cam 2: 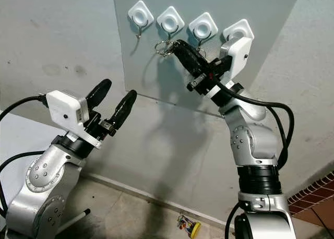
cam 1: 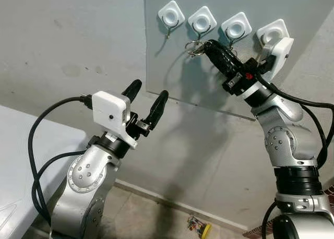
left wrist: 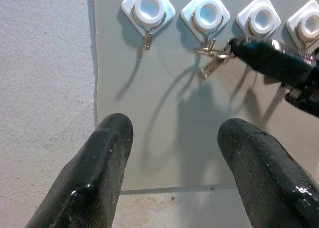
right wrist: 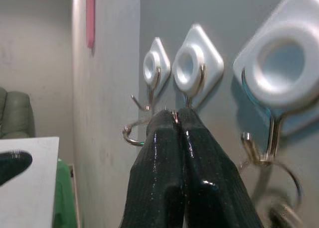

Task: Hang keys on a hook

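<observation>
Four white hooks [cam 1: 202, 20] are sitting in a row on a grey panel [cam 1: 172, 77] fixed to the wall. The right gripper [cam 1: 207, 45] is reaching up to the second hook from the left, its two black fingers pressed together and pinching a key ring [cam 1: 193, 47] with keys [left wrist: 213, 64] (the ring is lying right at that hook's wire tip, though whether it is over the hook cannot be told). The left gripper [cam 1: 146, 96] is hovering lower, well apart from the panel, its fingers [left wrist: 97, 178] spreading wide and holding nothing.
</observation>
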Robot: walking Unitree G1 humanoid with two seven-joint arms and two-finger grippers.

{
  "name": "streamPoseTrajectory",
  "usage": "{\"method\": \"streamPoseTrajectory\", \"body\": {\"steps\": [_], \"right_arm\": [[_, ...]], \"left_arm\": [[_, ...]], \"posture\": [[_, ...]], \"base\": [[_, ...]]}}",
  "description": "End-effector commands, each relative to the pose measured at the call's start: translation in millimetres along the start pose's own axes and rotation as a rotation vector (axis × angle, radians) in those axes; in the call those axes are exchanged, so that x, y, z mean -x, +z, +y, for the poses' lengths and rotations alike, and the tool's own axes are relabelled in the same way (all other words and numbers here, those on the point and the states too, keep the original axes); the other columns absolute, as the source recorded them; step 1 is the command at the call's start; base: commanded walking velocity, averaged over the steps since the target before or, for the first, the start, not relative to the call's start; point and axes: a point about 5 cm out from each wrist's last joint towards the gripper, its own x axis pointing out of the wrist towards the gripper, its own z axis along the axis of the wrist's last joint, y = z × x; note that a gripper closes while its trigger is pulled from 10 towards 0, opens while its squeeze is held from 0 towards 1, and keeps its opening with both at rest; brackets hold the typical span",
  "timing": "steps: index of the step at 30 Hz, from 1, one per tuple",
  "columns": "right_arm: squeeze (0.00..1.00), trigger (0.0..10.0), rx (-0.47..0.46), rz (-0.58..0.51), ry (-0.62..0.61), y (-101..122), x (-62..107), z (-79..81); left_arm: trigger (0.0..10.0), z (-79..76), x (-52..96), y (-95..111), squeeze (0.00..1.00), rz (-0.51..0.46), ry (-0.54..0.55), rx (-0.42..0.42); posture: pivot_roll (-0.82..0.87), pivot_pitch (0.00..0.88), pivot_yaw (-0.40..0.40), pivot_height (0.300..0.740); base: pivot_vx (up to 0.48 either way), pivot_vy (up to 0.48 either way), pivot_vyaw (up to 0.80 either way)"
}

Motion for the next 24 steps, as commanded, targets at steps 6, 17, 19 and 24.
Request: {"method": "streamPoseTrajectory", "body": {"steps": [6,17,19,24], "right_arm": [[1.00,10.0,-0.003,0.009,0.002,2,1.9,-0.3],[1.00,10.0,0.007,0.063,0.080,-7,9.3,11.9],[1.00,10.0,-0.007,0.107,0.135,-14,15.3,19.6],[0.00,10.0,-0.034,0.161,0.207,-22,23.9,28.9]], "left_arm": [[10.0,-0.2,0.8,4,0.00,-0.006,0.007,-0.005],[10.0,0.2,2.5,3,0.00,-0.002,0.020,-0.004],[10.0,0.5,3.7,2,0.00,0.001,0.025,-0.008],[10.0,0.6,4.0,2,0.00,0.000,0.027,-0.008]], "posture": [[-0.05,0.091,-0.026,0.740],[-0.05,0.094,-0.032,0.740],[-0.06,0.093,-0.032,0.740],[-0.06,0.090,-0.031,0.740]], "base": [[0.000,0.000,0.00],[0.000,0.000,0.00],[0.000,0.000,0.00],[0.000,0.000,0.00]]}}
